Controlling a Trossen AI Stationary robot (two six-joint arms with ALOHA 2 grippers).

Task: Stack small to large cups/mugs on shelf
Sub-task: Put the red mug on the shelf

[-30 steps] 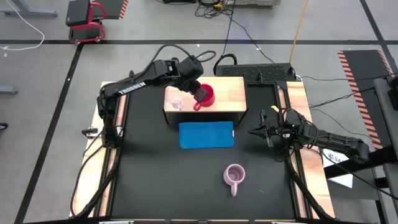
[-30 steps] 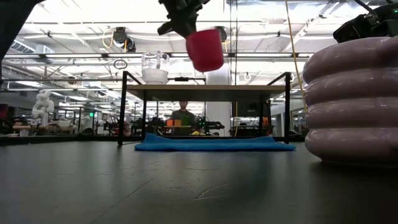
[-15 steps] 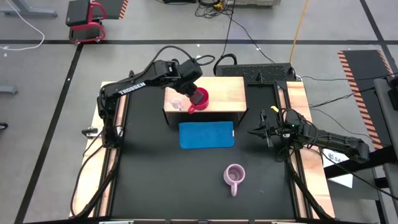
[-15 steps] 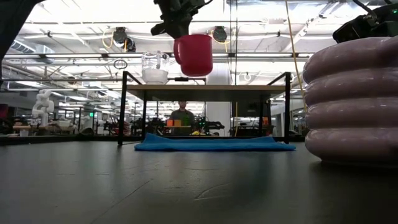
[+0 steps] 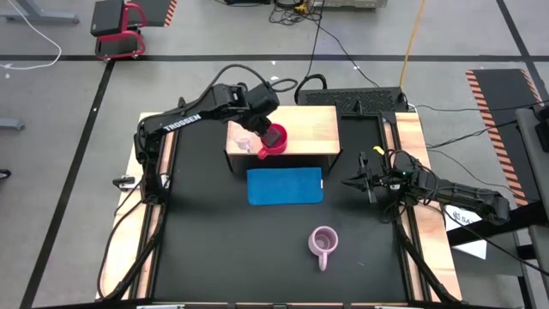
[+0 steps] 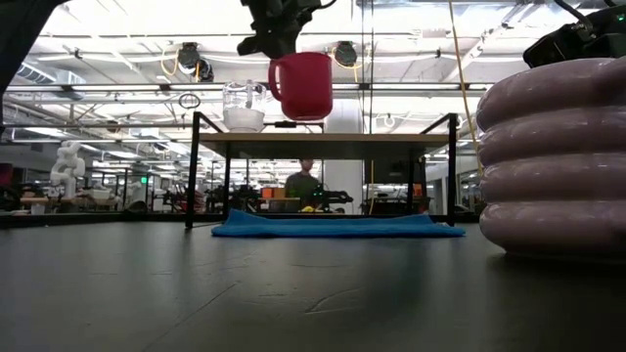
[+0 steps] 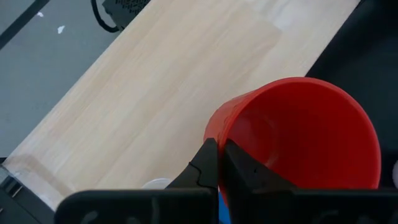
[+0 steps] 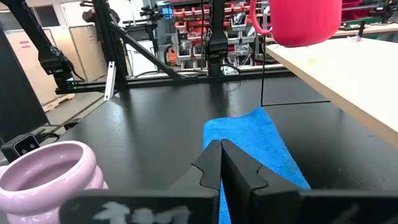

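Note:
My left gripper [image 5: 264, 129] is shut on the red mug [image 5: 274, 139], held above the wooden shelf [image 5: 313, 127] near its left end. The mug also shows in the low view [image 6: 303, 86]. The small clear glass cup [image 5: 243, 140] stands on its base on the shelf, just left of the mug [image 6: 244, 108]. The ribbed lilac mug [image 5: 322, 242] stands on the black table near the front. My right gripper [image 5: 358, 182] is shut and empty, low at the table's right side. My left gripper holds the red mug by its rim [image 7: 214, 134], one finger inside the mug and one outside. The fingers come from above, pointing down. The mug hangs upright below them, its base [image 6: 305, 117] a little clear of the shelf top.
A flat blue mat [image 5: 285, 186] lies on the table in front of the shelf. The shelf's right half [image 5: 322, 124] is bare wood. A person [image 6: 305, 181] shows in the room far behind the table.
My left gripper has carried the red mug toward the table's left edge, closer to the glass cup. The mug has gone from tilted to upright and has sunk a little toward the shelf, still clear of it.

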